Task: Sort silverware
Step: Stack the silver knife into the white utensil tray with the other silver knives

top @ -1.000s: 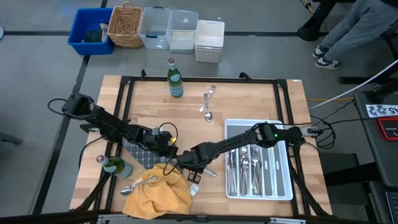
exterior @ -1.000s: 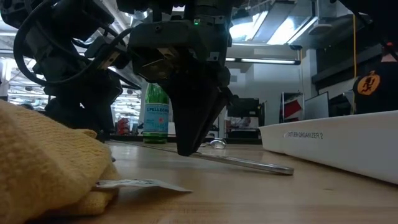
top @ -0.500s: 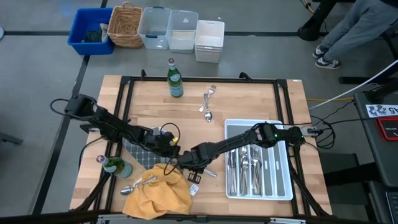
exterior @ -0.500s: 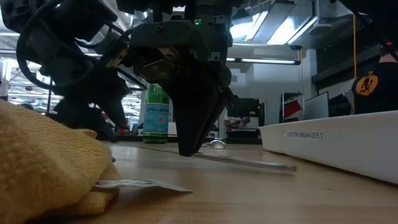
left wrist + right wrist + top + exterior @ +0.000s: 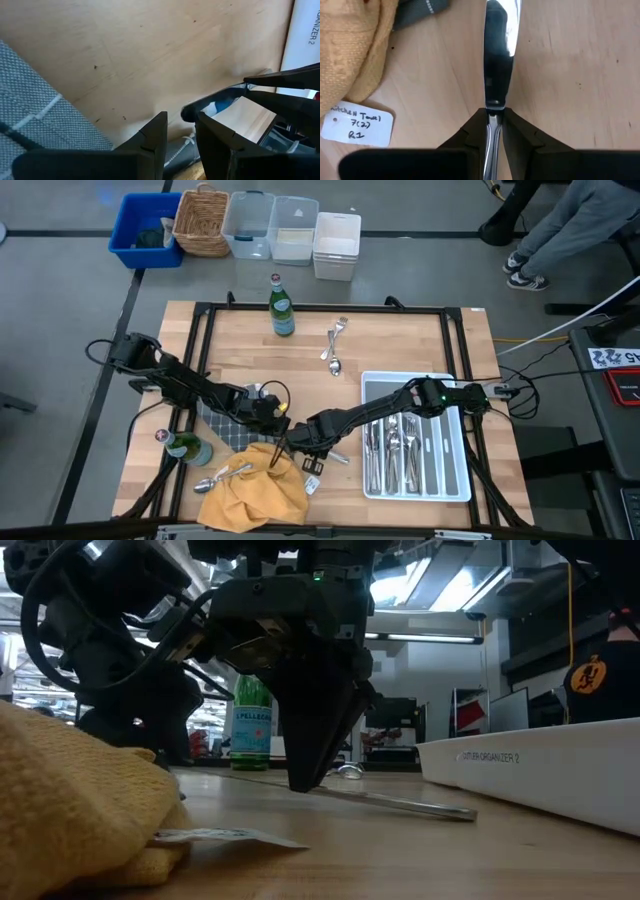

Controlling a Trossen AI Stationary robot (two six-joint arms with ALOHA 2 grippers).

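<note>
Two green glass bottles [image 5: 187,448] stand on the wooden table [image 5: 400,340], one front-left by the checked grey cloth [image 5: 228,429], with a crumpled yellow towel [image 5: 255,490] and two spoons [image 5: 222,477] alongside. The left gripper [image 5: 281,423] hovers with fingers parted, holding nothing, over the towel's edge. The right gripper [image 5: 494,131] pinches one slim shiny knife [image 5: 497,60] low over the wood; more silverware [image 5: 400,448] fills the white tray [image 5: 455,470]
</note>
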